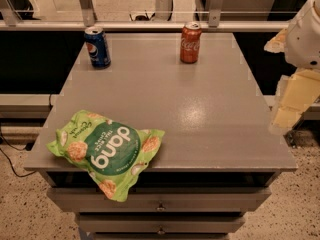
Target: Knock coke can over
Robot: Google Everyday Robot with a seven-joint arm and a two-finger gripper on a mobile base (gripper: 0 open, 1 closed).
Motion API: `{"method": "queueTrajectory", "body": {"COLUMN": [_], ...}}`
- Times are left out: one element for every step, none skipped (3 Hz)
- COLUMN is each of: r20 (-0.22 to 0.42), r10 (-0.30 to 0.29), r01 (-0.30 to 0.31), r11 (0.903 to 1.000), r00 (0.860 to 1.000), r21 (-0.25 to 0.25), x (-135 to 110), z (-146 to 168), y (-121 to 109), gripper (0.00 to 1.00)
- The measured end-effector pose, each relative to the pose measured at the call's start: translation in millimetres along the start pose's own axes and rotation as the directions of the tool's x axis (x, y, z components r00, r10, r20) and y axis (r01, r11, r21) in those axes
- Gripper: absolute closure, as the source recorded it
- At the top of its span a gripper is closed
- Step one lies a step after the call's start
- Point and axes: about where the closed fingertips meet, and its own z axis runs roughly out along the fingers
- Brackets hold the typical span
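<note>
The coke can (pixel 190 43), red-orange with white script and a silver top, stands upright near the far edge of the grey table (pixel 210 119), right of centre. My gripper (pixel 291 103) hangs off the table's right side, beyond its edge, well to the right of the can and nearer the camera. The white arm housing (pixel 306 31) is above it at the frame's right edge. The gripper touches nothing.
A blue Pepsi can (pixel 97 47) stands upright at the far left of the table. A green snack bag (pixel 107 151) lies at the front left, overhanging the front edge. Drawers (pixel 160 204) sit below the tabletop. A railing (pixel 150 25) runs behind the table.
</note>
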Motion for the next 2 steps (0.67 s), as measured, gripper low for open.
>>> {"method": "queueTrajectory", "body": {"r20": [0.0,0.057], "r10": [0.0,0.015], "r01": [0.0,-0.017], "r11": [1.0,0.9995], "r00": [1.0,0.998], "r21": [0.0,0.026], "x": [0,2], "z": [0,22], "y": [0,-28], "gripper": [0.0,0.0]}}
